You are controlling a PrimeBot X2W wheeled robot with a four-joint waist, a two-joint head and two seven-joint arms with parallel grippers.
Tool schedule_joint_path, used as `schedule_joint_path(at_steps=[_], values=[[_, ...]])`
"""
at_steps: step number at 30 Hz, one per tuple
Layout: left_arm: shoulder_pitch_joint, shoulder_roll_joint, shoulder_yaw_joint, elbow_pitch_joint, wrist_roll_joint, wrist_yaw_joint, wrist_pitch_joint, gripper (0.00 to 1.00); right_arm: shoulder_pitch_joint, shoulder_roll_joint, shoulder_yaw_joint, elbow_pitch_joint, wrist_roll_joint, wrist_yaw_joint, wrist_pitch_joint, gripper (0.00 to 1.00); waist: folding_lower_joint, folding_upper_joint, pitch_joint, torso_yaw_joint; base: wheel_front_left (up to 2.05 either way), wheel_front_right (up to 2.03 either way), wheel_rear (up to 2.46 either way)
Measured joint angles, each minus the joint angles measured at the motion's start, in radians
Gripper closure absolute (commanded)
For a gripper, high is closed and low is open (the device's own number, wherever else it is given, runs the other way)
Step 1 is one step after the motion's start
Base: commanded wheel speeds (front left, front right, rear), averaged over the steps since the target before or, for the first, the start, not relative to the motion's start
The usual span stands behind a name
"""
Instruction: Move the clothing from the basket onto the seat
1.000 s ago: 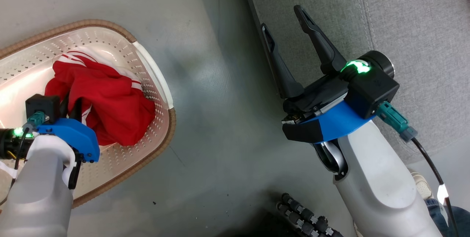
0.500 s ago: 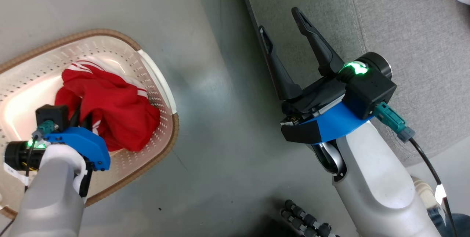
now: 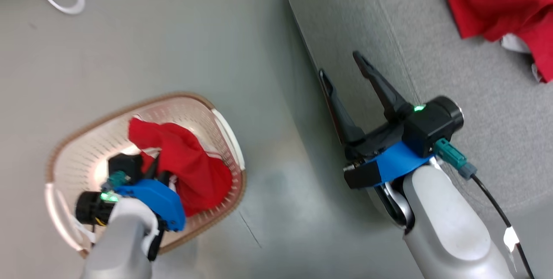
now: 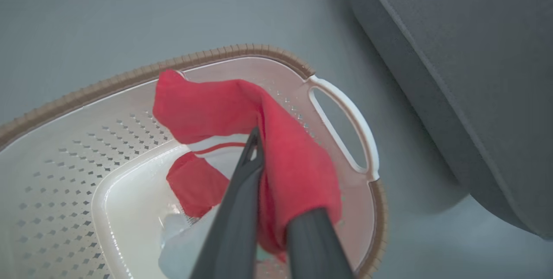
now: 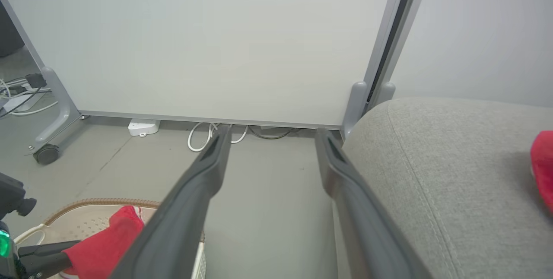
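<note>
Left tool (image 3: pixel 159 172): clenched on striped garment (image 4: pixel 298 171), now raised off basket (image 4: pixel 242 49) floor, tail seemingly still inside. Right tool (image 3: pixel 340 65): released, at seat (image 3: pixel 432 76) edge. Transfer pending.

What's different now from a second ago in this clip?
The left pincer, shut on the striped red garment, has drawn it up from its heap in the basket. The head camera shifted too. The right pincer stays open over the sofa edge; the other red garment still lies on the sofa.
</note>
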State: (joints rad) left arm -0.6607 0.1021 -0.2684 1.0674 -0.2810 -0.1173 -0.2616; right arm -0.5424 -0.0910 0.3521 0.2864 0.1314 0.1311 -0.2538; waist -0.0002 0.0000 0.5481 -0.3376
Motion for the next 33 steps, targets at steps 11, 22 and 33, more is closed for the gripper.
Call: schedule_joint_path(at_steps=[11, 22, 33], values=[[0.06, -0.051, -0.277, -0.089, -0.064, -0.01, 0.0, 1.0, 0.138, -0.047, 0.014, -0.003, 0.031, 0.0, 0.073, 0.0, -0.0002, 0.0, -0.272, 0.127, 0.0, 0.0, 0.0], [0.0, -0.053, -0.565, -0.244, -0.313, -0.011, 0.011, 1.0, 0.272, -0.068, 0.004, -0.059, 0.056, 0.0, 0.146, 0.0, -0.0001, 0.0, -0.499, 0.27, 0.0, 0.0, 0.0], [-0.165, -0.052, -0.698, -0.323, -0.454, -0.012, 0.031, 0.98, 0.312, -0.053, 0.012, -0.092, 0.066, 0.0, 0.174, 0.0, 0.0001, 0.0, -0.586, 0.338, 0.0, 0.0, 0.0]])
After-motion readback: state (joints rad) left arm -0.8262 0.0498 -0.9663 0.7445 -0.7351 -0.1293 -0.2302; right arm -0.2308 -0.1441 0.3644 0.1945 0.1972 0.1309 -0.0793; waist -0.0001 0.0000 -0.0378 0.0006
